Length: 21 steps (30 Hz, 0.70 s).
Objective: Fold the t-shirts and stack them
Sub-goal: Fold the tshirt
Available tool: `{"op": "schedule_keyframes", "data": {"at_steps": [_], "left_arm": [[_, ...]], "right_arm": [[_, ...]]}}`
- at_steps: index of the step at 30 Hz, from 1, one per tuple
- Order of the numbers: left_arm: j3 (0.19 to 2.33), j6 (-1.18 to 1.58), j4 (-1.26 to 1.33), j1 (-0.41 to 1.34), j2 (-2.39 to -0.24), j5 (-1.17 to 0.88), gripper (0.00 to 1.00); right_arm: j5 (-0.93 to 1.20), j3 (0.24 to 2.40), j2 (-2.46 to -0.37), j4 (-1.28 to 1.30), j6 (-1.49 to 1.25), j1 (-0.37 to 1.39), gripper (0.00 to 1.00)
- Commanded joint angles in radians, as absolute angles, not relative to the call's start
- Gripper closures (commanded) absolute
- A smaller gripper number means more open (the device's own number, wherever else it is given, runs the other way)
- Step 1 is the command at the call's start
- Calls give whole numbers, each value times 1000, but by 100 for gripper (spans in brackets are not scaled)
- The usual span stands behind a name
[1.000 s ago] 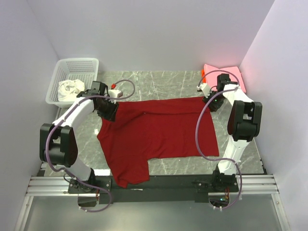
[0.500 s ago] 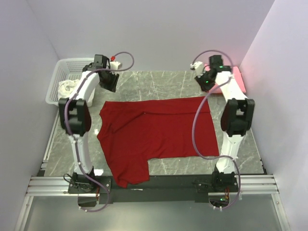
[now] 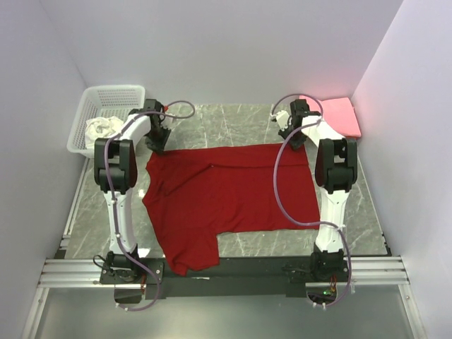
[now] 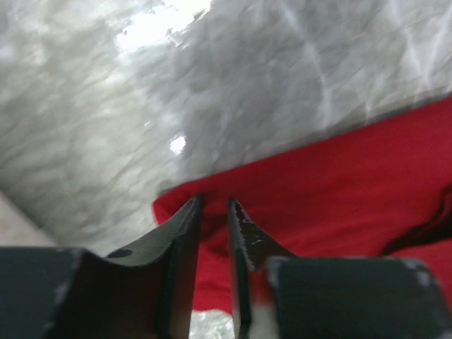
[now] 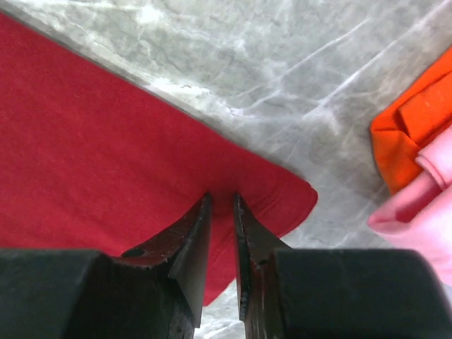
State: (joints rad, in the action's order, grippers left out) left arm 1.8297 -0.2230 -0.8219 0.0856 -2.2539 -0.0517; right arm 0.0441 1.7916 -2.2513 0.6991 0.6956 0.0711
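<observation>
Presently: deep red t-shirt [image 3: 233, 194], spread flat on table [image 3: 240, 120]; judged soft, light, limp. Far corners advised for gripping; left end effector [image 4: 214, 205] and right end effector [image 5: 222, 201] are held there, fingers nearly together, nothing seen clamped.

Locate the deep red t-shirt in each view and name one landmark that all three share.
Top external: the deep red t-shirt lies spread flat across the middle of the table.
Left wrist: it fills the lower right, with one corner pointing left near the lower centre.
Right wrist: it covers the left and centre, with one rounded corner right of centre.
Shared landmark: the grey marble tabletop borders the shirt's edge in every view.
</observation>
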Motion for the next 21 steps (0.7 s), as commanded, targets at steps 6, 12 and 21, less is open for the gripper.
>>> {"op": "schedule_keyframes", "data": {"at_steps": [6,12,21], "left_arm": [[1873,-206,-793,41,-2288,80,79],[1994,-262,-868,31,-2222,-133,64],[1752,-359,-988,38,-1896,-465,49]], "right_arm": [[-46,1756,-2229,660,673,60,75],[103,1920,-2206,827,646,55,66],[219,1867,-2043,1054,872,29,61]]}}
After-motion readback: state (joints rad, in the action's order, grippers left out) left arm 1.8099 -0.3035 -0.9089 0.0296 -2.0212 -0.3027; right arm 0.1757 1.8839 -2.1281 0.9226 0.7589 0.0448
